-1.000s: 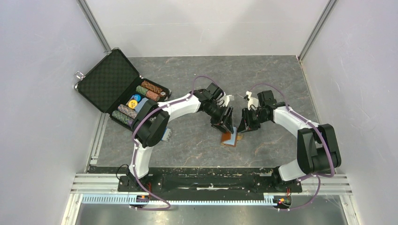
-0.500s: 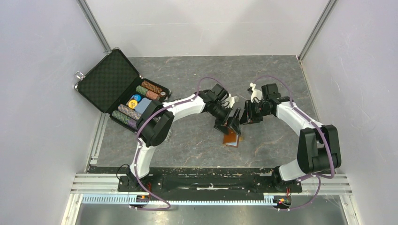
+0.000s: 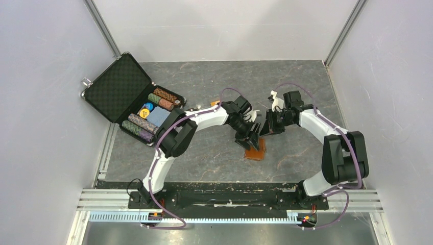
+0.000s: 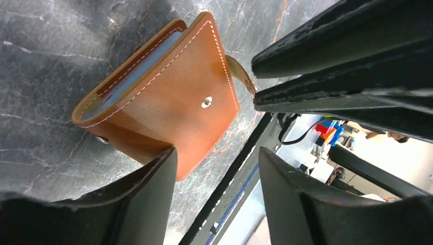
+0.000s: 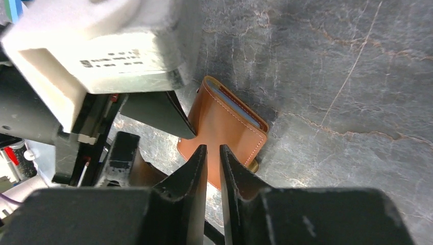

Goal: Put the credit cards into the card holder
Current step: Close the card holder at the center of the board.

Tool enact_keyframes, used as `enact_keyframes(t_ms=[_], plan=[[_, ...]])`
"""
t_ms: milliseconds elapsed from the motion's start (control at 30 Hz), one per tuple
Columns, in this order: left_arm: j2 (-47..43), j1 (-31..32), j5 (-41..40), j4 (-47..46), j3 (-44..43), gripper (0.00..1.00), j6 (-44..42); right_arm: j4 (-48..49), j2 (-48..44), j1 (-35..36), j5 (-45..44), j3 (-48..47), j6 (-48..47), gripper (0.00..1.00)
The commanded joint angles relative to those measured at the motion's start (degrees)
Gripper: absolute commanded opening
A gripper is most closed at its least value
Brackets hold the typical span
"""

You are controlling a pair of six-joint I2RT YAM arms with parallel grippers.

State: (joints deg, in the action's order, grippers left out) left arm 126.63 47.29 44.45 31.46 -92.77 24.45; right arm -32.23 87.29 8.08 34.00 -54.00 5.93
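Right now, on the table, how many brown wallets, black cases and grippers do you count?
Brown wallet: 1
Black case, lying open: 1
Grippers: 2, left gripper and right gripper
Total: 4

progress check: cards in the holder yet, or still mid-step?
Still mid-step: the card holder lies folded on the table, pale blue inside at its edge; whether cards are in it cannot be told. In hand: nothing. The left gripper hangs over the holder with jaws open; the right gripper has jaws nearly together and empty. Left: an orange card-like bit shows behind the left arm.
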Motion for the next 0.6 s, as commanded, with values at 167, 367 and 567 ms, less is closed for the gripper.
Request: enact_keyframes(t_ms=[167, 367, 567], plan=[[-1.1, 0.5, -6.2, 2.6, -0.8, 0.49, -4.1, 5.7, 6.5, 0.1, 2.3, 5.2, -0.5, 0.08], [-2.9, 0.5, -4.3, -0.3, -1.1, 0.45, -2.5, 8.2, 8.8, 0.1, 0.5, 7.9, -0.2, 0.01], [-3.1, 0.5, -4.2, -2.7, -0.8, 0.20, -0.9, 8.5, 9.1, 0.1, 0.3, 8.8, -0.4, 0.00]])
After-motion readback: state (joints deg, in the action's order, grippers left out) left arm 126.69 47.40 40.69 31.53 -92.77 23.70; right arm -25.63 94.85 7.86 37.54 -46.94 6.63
